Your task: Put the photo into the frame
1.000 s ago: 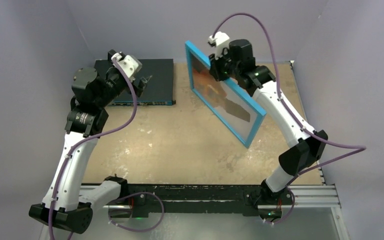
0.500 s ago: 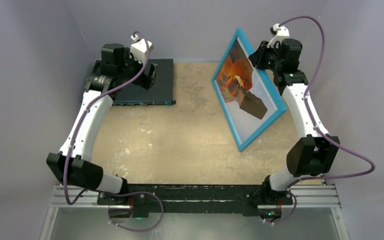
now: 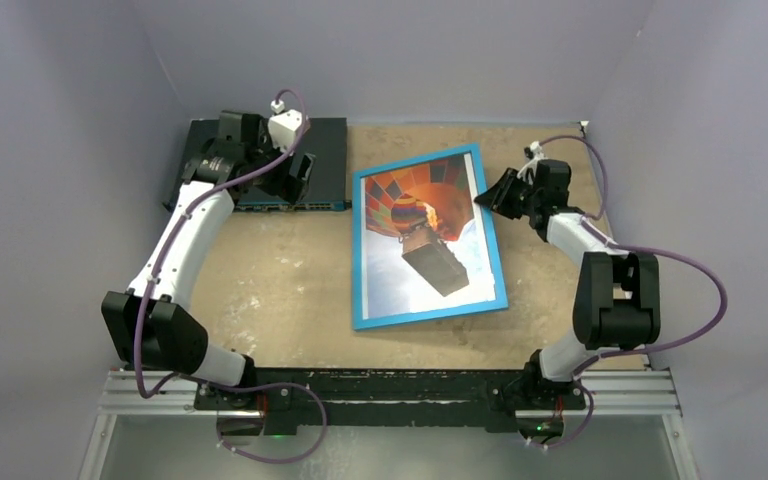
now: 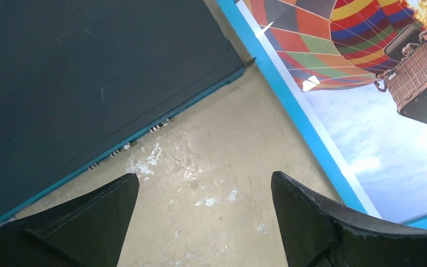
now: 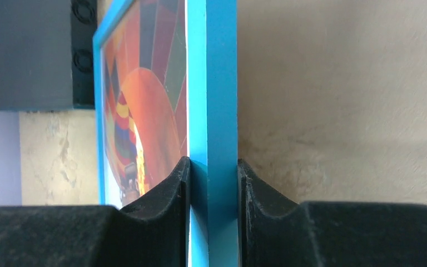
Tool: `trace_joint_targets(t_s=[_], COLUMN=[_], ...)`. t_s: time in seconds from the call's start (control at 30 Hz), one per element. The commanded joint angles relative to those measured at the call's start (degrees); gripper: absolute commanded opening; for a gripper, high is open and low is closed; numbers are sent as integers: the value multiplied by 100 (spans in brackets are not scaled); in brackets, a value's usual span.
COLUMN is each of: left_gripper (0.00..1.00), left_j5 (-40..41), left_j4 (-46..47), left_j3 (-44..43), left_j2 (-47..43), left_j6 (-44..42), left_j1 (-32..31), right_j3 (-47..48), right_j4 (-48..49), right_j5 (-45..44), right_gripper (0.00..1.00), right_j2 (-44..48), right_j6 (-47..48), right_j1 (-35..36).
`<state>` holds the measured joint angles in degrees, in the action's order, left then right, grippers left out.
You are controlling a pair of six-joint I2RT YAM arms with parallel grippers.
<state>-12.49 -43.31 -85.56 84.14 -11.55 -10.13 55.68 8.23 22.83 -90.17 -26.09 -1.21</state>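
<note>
On the bench (image 3: pixel 280 270), the frame (image 3: pixel 358 250) lies face up with the photo (image 3: pixel 415 225) in it. The right pincer (image 5: pixel 212 167) clenches its right rim, covering that spot, while the left pincer (image 4: pixel 204 186) hangs released by the dark box (image 3: pixel 330 135), which its arm partly hides.

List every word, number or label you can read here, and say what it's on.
No text can be read in any view.
photo: only a hot-air balloon picture, no lettering.
frame: plain blue, no label or brand.
box: tiny pale marks along its front edge, too small to tell whether they are text.
</note>
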Motion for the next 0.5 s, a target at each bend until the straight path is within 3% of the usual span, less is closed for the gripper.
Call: trace_joint_targets(t_s=[0.0, 0.33, 0.47], left_gripper=[88, 88, 90], left_j5=[41, -153, -116], left_j4=[104, 121, 201], left_j3=[240, 469, 648], left_j2=[-274, -185, -196], left_j6=[-60, -137, -117], left_j1=[83, 113, 116], right_j3=[-247, -396, -430], right_j4=[652, 961, 781], right_j5=[391, 675, 497], right_gripper=[0, 0, 9], right_j2=[149, -189, -272], right_j6=[165, 179, 355], right_j1=[-132, -274, -274])
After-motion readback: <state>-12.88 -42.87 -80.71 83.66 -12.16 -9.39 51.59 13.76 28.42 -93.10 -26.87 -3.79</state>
